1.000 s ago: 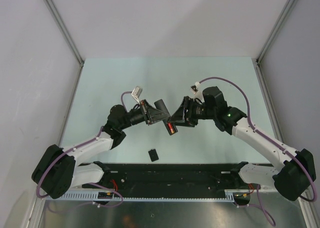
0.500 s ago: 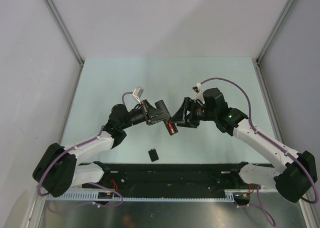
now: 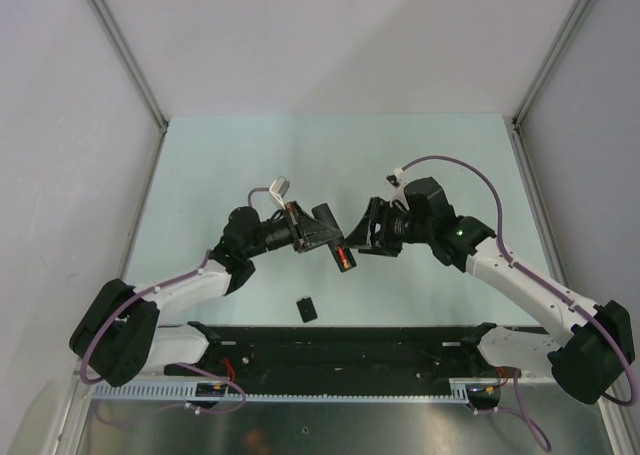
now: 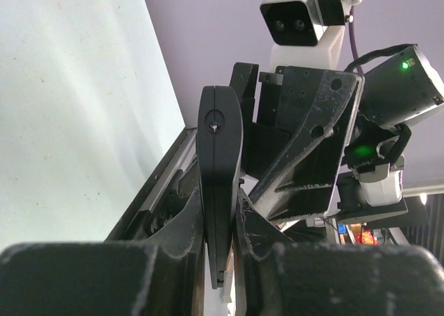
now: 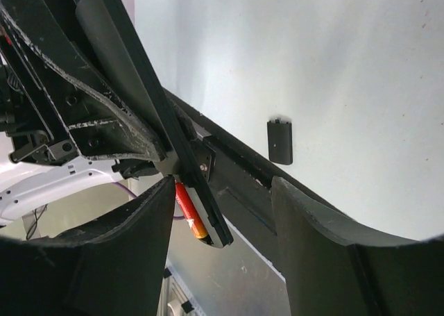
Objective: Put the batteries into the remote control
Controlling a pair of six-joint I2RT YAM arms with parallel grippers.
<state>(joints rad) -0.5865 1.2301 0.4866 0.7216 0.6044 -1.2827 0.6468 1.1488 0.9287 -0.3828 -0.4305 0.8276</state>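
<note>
The left pincer clamps the remote aloft; the right pincer gapes open around its near end (red battery showing). A clumsy nudge could pop that battery out.

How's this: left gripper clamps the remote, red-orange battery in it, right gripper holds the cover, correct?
No. The cover lies on the table; the right gripper is open, as the right wrist view shows. The left gripper does clamp the remote, red-orange battery in it.

Left tool, remote control, right tool crowded together, gap seemingly slim, cover lying nearer, room beyond
</note>
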